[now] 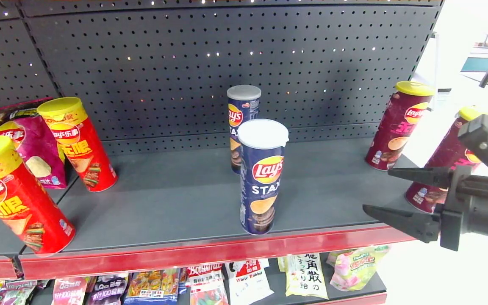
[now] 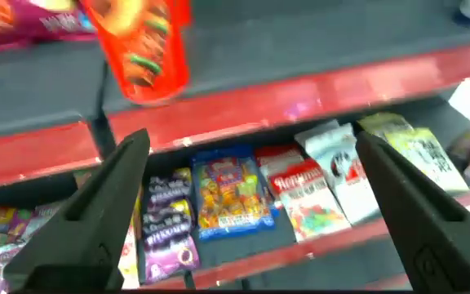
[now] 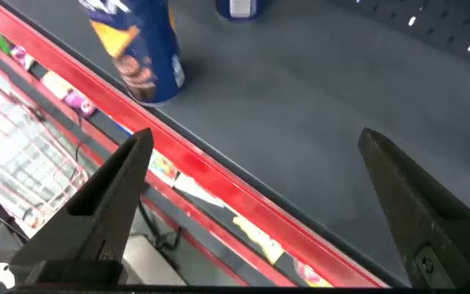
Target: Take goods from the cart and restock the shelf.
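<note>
Two blue chip cans stand on the grey shelf: the front blue can near the red front edge and the back blue can behind it. My right gripper hovers open and empty off the shelf's right front, to the right of the front can. In the right wrist view my right gripper spans the red shelf edge, with the front blue can beyond it. My left gripper is open and empty, lower down, facing the red edge and the snack bags on the shelf below.
Two red cans and a purple bag stand at the left. Two maroon cans stand at the right, close to my right arm. Snack bags fill the lower shelf. The wire cart lies below.
</note>
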Tool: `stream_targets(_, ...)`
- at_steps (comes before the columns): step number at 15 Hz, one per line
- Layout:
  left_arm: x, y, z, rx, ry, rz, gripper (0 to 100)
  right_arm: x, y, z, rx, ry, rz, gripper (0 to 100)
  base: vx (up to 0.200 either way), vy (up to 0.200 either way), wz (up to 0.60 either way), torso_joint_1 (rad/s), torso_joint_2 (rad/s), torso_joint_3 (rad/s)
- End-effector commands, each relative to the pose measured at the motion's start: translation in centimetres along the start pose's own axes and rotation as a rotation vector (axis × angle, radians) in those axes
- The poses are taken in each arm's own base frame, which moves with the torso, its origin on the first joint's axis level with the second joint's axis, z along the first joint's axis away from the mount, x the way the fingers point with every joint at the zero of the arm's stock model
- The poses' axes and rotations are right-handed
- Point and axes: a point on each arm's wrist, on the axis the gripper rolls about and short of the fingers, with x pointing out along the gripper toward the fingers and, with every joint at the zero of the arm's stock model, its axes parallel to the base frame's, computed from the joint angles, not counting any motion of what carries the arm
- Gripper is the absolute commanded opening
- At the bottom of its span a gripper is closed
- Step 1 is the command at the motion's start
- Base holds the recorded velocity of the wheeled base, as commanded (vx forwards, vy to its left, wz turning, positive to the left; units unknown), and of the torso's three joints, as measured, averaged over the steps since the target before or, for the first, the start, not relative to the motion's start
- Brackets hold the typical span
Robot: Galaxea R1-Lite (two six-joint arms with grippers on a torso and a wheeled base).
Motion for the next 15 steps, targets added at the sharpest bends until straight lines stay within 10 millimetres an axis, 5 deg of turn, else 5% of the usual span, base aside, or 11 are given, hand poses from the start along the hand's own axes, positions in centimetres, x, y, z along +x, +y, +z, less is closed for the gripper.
stream_targets(1, 0.0, 0.0, -0.1, -0.003, 0.009, 0.0, 100, 1.7, -0.4, -0.5, 0.013, 0.054, 0.013, 100, 0.0, 0.0, 0.0, 0.0, 0.0, 0.0)
stream_targets(15, 0.0, 0.1, -0.2, -0.061, 0.012, 0.05, 100, 7.9, -1.4, -0.8, 0.023, 0.179, 0.017, 100, 0.0, 0.0, 0.0, 0.0, 0.0, 0.0)
